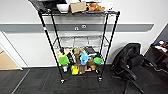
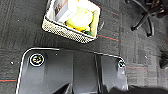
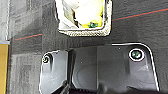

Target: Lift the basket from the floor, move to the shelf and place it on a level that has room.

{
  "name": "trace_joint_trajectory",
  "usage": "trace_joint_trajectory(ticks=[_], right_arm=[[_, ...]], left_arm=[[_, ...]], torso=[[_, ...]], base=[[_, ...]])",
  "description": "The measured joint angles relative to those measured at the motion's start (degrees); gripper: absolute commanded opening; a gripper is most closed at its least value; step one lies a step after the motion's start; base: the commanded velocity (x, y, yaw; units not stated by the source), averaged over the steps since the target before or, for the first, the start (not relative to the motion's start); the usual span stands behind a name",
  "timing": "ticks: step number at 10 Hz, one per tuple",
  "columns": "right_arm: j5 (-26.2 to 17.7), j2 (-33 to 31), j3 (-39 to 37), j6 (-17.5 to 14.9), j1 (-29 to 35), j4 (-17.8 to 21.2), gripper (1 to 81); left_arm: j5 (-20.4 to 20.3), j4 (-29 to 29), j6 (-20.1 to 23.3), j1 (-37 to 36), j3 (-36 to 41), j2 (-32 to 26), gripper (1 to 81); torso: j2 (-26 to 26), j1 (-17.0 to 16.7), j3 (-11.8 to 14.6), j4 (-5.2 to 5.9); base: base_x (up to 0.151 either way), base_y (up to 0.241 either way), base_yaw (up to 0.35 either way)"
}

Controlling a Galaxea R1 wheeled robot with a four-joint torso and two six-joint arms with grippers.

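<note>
The cream woven basket stands on the dark grey carpet floor, holding a white box and yellow items. It also lies close ahead in the right wrist view, upright on the floor. The black wire shelf stands against the white wall straight ahead. Its middle level is a bare wire grid. The top tier carries a white bowl and a cardboard box. Colourful items crowd the lower tier.
A black office chair stands right of the shelf, its star base near the basket. A dark desk sits at the far right. Tan wooden flooring begins at the left. Open carpet lies before the shelf.
</note>
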Motion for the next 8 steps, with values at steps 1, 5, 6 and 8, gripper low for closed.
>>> trace_joint_trajectory(ticks=[1, 5, 6, 8], right_arm=[[-0.04, -0.02, 0.0, 0.04, -0.79, 0.0, 81.1], [0.22, 0.15, 0.63, 0.01, -2.56, 0.0, 81.1], [0.5, 0.24, 0.63, 0.0, -3.52, -0.02, 81.1], [0.5, 0.33, 0.63, 0.01, -4.19, 0.0, 81.1]], left_arm=[[-0.01, -0.55, -0.06, 0.69, 0.05, 0.62, 81.1], [2.34, -3.39, -0.73, 2.79, 2.01, 1.65, 81.1], [2.41, -4.22, -0.8, 2.9, 2.01, 1.07, 81.1], [2.8, -6.25, -0.94, 3.39, 1.99, 0.83, 81.1]], torso=[[-1.82, 1.16, 0.0, 0.0], [-9.22, 5.75, -0.68, 0.0], [-10.82, 6.76, -2.07, 0.0], [-14.6, 9.16, -5.59, 0.0]], base=[[0.0, 0.0, 0.0], [0.0, 0.0, 0.0], [0.0, 0.0, 0.0], [0.0, 0.0, 0.0]])
